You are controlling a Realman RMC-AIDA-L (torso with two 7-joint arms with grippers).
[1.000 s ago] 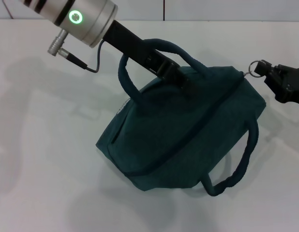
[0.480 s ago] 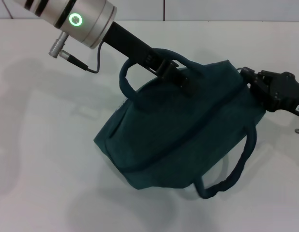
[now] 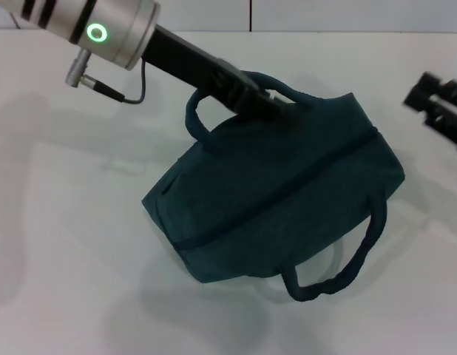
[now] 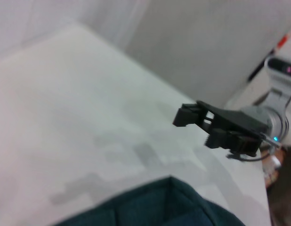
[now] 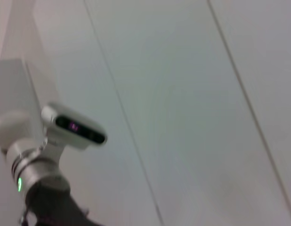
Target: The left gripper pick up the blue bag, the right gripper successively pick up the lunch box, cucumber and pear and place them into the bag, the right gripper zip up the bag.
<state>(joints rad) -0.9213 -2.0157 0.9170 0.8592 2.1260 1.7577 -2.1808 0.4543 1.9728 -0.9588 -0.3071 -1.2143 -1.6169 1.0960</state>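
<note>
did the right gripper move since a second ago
Yes. The right gripper has pulled away from the blue bag, off its zipper end, toward the head view's right edge, leaving a gap of table.

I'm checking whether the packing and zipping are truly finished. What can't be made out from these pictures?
- Contents: the blue bag is closed in the head view, so the lunch box, cucumber and pear are hidden by its fabric.
- Zip pull: not visible at the bag's end in the head view.
- Left gripper: its fingertips merge with the dark handle; grip unclear.
- Right gripper: blurred, cut by the head view's edge.
- Right wrist view: shows no bag.
</note>
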